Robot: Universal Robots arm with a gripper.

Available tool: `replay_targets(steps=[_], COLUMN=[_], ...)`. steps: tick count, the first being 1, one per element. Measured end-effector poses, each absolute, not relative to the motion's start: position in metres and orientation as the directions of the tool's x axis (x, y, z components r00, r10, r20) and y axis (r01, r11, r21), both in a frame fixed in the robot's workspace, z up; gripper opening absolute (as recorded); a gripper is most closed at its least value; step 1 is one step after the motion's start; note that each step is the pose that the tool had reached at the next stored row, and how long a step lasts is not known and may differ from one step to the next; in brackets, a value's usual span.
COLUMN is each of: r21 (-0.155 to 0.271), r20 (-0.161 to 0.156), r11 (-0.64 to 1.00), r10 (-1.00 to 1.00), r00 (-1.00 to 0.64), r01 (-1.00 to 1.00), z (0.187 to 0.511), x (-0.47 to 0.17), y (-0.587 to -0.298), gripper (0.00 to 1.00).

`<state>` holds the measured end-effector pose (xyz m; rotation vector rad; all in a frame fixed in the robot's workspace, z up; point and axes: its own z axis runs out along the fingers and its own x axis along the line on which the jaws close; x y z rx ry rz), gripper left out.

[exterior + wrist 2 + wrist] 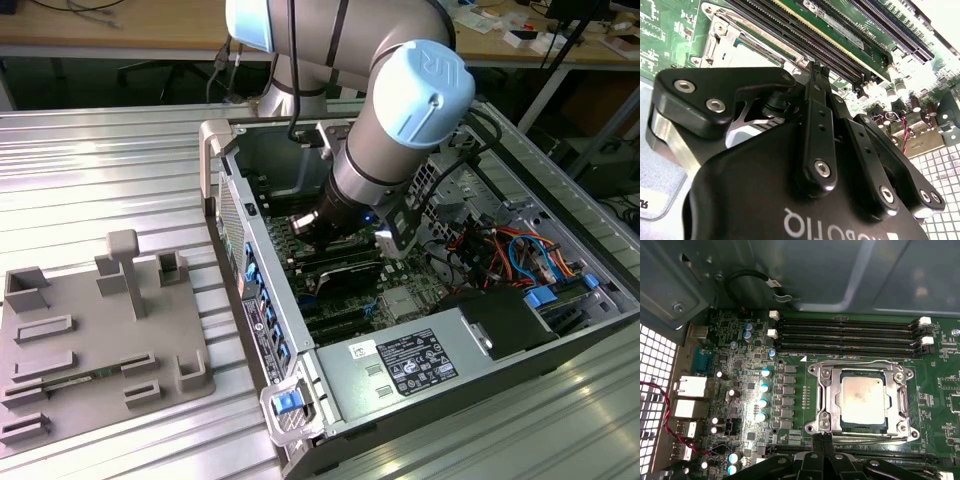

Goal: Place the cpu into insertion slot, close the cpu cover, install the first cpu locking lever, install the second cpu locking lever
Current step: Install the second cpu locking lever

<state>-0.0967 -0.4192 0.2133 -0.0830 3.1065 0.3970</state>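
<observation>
In the first wrist view the cpu [863, 401], a silvery square chip, lies inside the insertion slot [813, 371] on the green board. The cpu cover [830, 400], a thin silver frame, lies flat around the chip. My gripper [822, 439] stands just off the socket's near edge with its black fingertips pressed together and nothing visible between them. In the second wrist view the shut gripper [816, 70] points at the board beside the socket's metal rim [720, 37]. The exterior view shows my gripper [318, 226] reaching down into the open computer case.
Long black memory slots [850, 335] run beside the socket, also in the second wrist view [840, 30]. Capacitors [765, 390] and red-black wires [660, 410] are to one side. The case wall [840, 275] rises behind. A grey labelled box [400, 365] and a grey fixture tray [90, 330] are nearby.
</observation>
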Motion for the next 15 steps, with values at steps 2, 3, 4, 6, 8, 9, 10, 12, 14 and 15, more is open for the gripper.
replay_targets(steps=[2, 3, 4, 6, 8, 9, 10, 12, 14, 15], r21=[0.251, 0.251, 0.251, 0.251, 0.251, 0.251, 0.251, 0.251, 0.251, 0.251], r20=[-0.015, -0.015, -0.015, -0.015, -0.015, -0.015, -0.015, -0.015, -0.015, -0.015], r11=[0.966, 0.966, 0.966, 0.966, 0.966, 0.966, 0.967, 0.966, 0.966, 0.966], r10=[-0.051, -0.051, -0.051, -0.051, -0.052, -0.052, -0.052, -0.051, -0.052, -0.052], r00=[-0.999, -0.999, -0.999, -0.999, -0.999, -0.999, -0.999, -0.999, -0.999, -0.999], r01=[-0.054, -0.054, -0.054, -0.054, -0.054, -0.054, -0.054, -0.054, -0.054, -0.054], z=[0.2128, 0.2126, 0.2124, 0.2119, 0.2112, 0.2106, 0.2099, 0.2083, 0.2070, 0.2064], x=[-0.0970, -0.0971, -0.0971, -0.0972, -0.0974, -0.0975, -0.0977, -0.0981, -0.0983, -0.0985], y=[-0.4186, -0.4180, -0.4173, -0.4161, -0.4151, -0.4142, -0.4130, -0.4114, -0.4108, -0.4105], gripper=[0.11, 0.11, 0.11, 0.11, 0.11, 0.11, 0.11, 0.11, 0.11, 0.11])
